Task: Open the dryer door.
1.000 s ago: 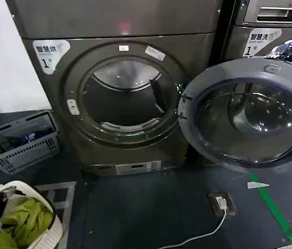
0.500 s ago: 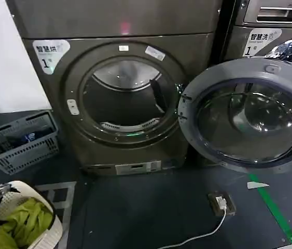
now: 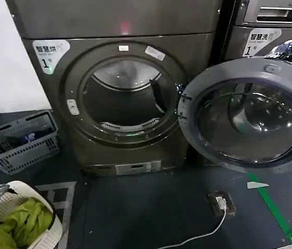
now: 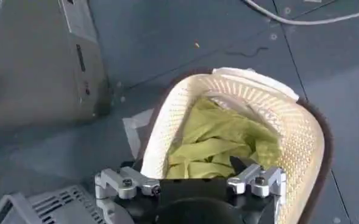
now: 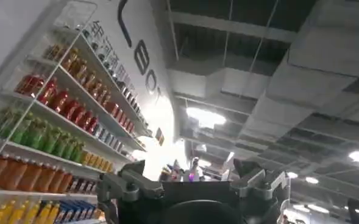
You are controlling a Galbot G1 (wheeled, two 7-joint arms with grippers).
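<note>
Already swinging wide, the round chrome-ringed dark-glass dryer door (image 3: pixel 250 114); hovering spread and empty over the cream woven basket (image 4: pixel 301 131), the left gripper (image 4: pixel 191 182), so needing only clearance.

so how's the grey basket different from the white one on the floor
The grey basket is rectangular with slatted sides and sits beside the dryer; the white basket is rounded with a woven-looking perforated wall and sits nearer the robot. The white one holds yellow-green cloth; what lies in the grey one is unclear. Both stand on the dark floor, left of the open dryer door.
</note>
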